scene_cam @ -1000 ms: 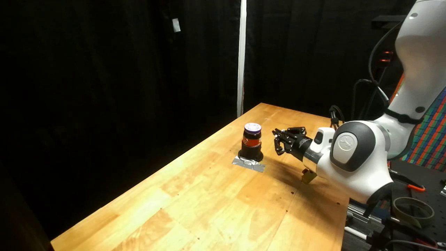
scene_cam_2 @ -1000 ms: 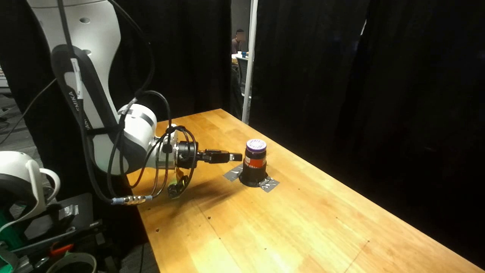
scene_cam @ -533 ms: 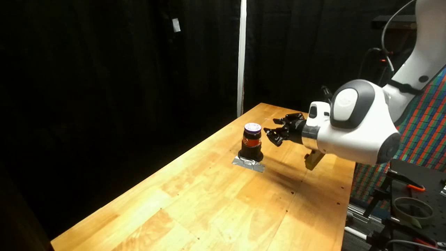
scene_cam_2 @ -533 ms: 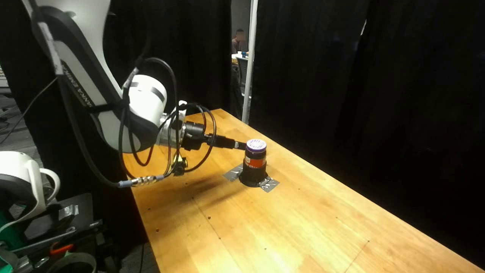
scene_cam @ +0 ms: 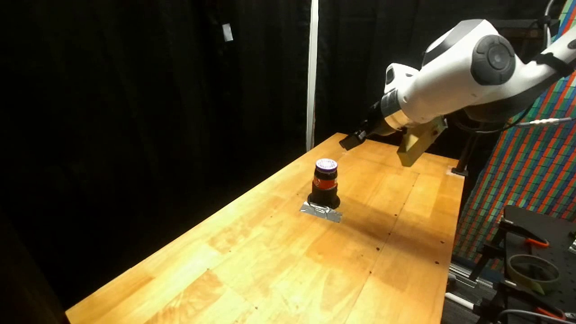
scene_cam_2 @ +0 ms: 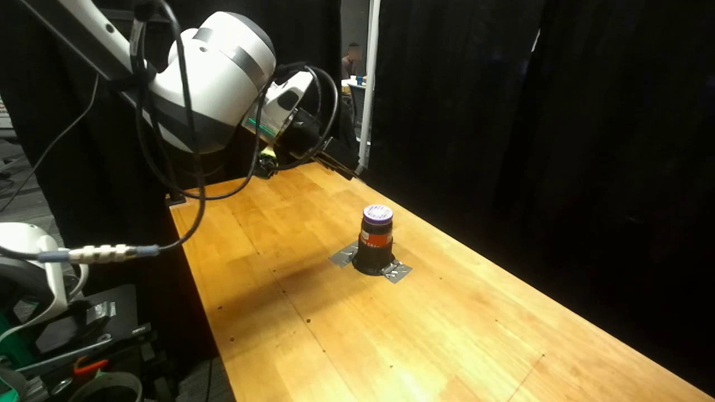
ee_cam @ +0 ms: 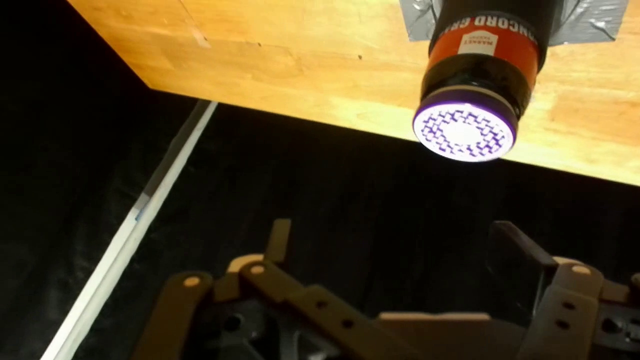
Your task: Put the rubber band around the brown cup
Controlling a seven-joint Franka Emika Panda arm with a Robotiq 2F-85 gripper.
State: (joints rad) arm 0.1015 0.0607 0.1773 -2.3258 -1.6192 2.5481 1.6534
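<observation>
The brown cup (scene_cam: 325, 182) stands upright on the wooden table, dark with an orange-red band and a purple-rimmed white lid, its base in a black holder (scene_cam_2: 373, 261). Seen from the wrist, the cup (ee_cam: 480, 65) is at the upper right, upside down, and a thin pale line runs under its lid. Whether that line is the rubber band I cannot tell; no rubber band can be made out elsewhere. My gripper (ee_cam: 392, 223) is open, its fingers (ee_cam: 278, 240) wide apart with only dark background between them. In both exterior views it hangs above table height, apart from the cup and tilted downward.
Silver tape (scene_cam_2: 397, 272) fixes the holder to the table (scene_cam: 270, 270). Black curtains and a pale pole (scene_cam_2: 367, 95) stand beyond the table's far edge. Loose cables (scene_cam_2: 195, 184) hang from the arm. A side cart carries a tape roll (scene_cam: 534, 272).
The arm has risen from beside the cup and tipped its gripper downward, moving above and away from it. The fingers have spread from close together to wide apart. The cup has stayed put.
</observation>
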